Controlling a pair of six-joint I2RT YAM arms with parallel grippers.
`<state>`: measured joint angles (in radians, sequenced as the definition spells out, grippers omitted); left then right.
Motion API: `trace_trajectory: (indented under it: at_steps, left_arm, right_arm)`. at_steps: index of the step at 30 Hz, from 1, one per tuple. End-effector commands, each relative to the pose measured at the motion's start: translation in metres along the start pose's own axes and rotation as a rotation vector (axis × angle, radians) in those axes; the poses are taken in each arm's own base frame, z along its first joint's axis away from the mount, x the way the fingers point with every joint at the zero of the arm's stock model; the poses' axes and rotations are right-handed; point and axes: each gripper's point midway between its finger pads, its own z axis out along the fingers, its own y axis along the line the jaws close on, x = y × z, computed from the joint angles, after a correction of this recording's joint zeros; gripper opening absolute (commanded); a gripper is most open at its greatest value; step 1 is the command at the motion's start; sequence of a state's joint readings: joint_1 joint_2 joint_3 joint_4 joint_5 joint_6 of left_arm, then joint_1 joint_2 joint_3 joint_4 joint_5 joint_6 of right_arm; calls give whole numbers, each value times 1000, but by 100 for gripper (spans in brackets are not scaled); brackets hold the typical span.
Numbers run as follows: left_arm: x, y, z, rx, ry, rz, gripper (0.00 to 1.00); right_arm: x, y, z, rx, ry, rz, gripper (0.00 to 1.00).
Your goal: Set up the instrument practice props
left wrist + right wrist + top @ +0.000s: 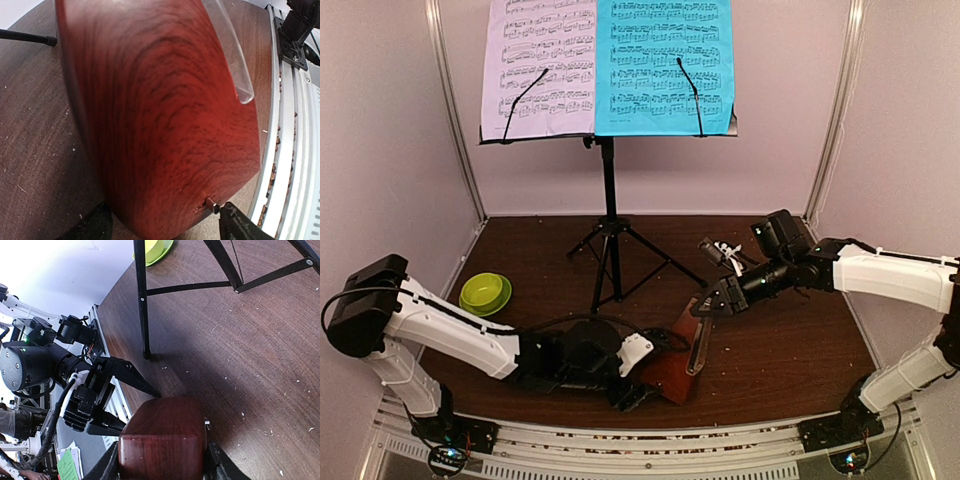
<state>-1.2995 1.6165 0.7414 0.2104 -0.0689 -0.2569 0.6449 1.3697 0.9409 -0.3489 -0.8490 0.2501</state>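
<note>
Since the metronome looks stiff and slick, grip wood, not clear cover. Top is pinched by right gripper; left gripper gapes around base.

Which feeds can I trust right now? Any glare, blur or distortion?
Top external: evenly lit and sharp, staves distinct on the pale lilac music sheet and the cyan music sheet. Left wrist: the reddish-brown pyramid metronome fills the frame, slightly soft, edges bowed by the lens. Right wrist: upper-left corner washed out white; dark wooden tabletop sharp.
</note>
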Motion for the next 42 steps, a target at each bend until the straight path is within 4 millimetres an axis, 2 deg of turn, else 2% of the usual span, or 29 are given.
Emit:
trace_trajectory:
  at_steps: [1, 16, 26, 32, 38, 42]
  left_arm:
    - [-12, -5, 3, 12, -29, 12, 73]
    - [-5, -1, 2, -11, -10, 1, 63]
    - [-4, -1, 0, -11, -12, -10, 62]
    - [-5, 1, -4, -18, -23, -12, 66]
    - [-4, 6, -9, -40, -35, -20, 66]
    - [-10, 12, -16, -72, -62, -39, 76]
  right_arm:
    - [-29, 26, -8, -70, -76, -77, 0]
    - [-30, 27, -9, -71, -84, -70, 0]
    - [-29, 27, -10, -69, -87, -71, 0]
    - [-30, 28, -11, -69, -93, -70, 0]
    - [-31, 29, -14, -66, -102, -67, 0]
    - [-35, 31, -19, -41, -116, -57, 0]
